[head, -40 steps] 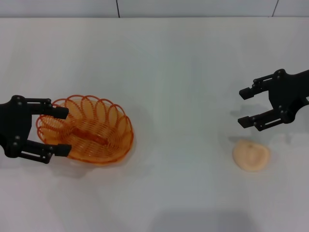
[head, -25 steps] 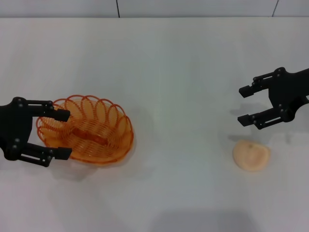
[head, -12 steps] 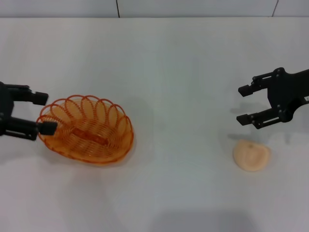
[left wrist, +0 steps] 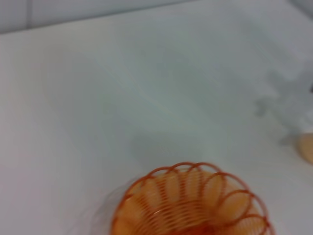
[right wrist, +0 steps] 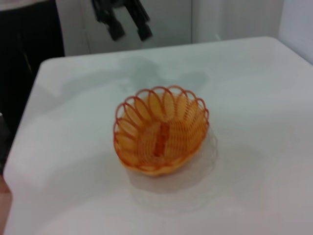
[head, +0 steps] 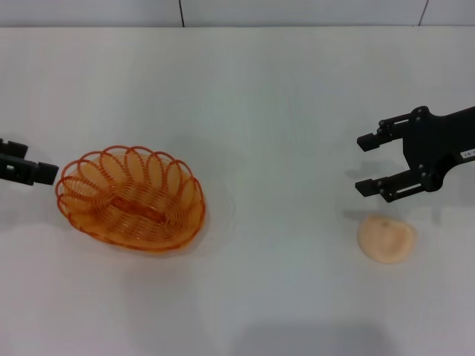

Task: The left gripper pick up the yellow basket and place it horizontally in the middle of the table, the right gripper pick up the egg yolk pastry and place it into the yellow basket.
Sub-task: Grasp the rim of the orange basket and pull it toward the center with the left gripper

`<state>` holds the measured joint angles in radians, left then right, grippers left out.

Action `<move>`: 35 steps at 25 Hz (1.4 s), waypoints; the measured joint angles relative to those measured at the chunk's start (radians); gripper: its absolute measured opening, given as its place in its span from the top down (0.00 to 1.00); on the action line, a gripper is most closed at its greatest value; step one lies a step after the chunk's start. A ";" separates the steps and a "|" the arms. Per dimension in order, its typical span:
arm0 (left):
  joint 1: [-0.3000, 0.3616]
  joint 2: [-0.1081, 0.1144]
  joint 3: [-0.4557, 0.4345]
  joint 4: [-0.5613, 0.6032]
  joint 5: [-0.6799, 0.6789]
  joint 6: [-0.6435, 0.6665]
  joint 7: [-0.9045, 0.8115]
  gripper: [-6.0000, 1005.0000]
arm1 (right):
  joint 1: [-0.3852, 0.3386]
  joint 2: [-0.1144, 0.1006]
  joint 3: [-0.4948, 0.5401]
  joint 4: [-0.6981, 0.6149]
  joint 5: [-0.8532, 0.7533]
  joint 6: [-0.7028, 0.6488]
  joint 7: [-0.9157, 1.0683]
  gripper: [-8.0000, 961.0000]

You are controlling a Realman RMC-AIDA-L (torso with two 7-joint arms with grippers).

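Right gripper [head: 369, 164] fingers are spread wide with nothing in them, hovering just beyond the egg yolk pastry [head: 386, 239]. Left gripper [head: 38, 172] sits beside the yellow basket [head: 130, 198], open, can't tell how wide. Basket rests left of the table [head: 282, 96] middle. Risk imo: that smooth, rounded dome could squirt out of a pinch, and the looped wire basket could snag a finger.
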<state>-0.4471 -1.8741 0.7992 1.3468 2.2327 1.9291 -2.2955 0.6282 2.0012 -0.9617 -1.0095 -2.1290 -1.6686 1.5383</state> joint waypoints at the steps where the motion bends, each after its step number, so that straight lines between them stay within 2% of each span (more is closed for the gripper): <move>1: -0.009 0.000 0.000 0.000 0.024 -0.002 -0.011 0.13 | 0.000 -0.001 0.000 0.000 0.005 -0.004 0.000 0.23; 5: -0.034 -0.005 0.001 0.001 0.109 -0.016 -0.032 0.13 | 0.000 -0.004 0.000 -0.001 0.032 -0.021 -0.001 0.23; 7: -0.064 -0.018 0.004 -0.009 0.213 -0.037 -0.034 0.14 | 0.001 -0.003 -0.001 -0.002 0.036 -0.022 -0.002 0.23; 14: -0.129 -0.052 0.020 -0.107 0.363 -0.133 -0.027 0.15 | 0.001 0.004 -0.008 -0.002 0.037 -0.022 -0.002 0.23; 25: -0.189 -0.084 0.086 -0.294 0.415 -0.325 -0.021 0.18 | -0.001 0.008 -0.009 0.007 0.037 -0.019 -0.007 0.23; 29: -0.200 -0.100 0.090 -0.316 0.443 -0.350 -0.022 0.18 | -0.001 0.008 -0.009 0.007 0.037 -0.018 -0.009 0.23; 35: -0.202 -0.112 0.092 -0.340 0.448 -0.385 -0.021 0.20 | -0.003 0.008 -0.009 0.009 0.037 -0.016 -0.015 0.23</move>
<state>-0.6493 -1.9863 0.8913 1.0071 2.6809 1.5445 -2.3163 0.6257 2.0095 -0.9710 -1.0007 -2.0923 -1.6841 1.5233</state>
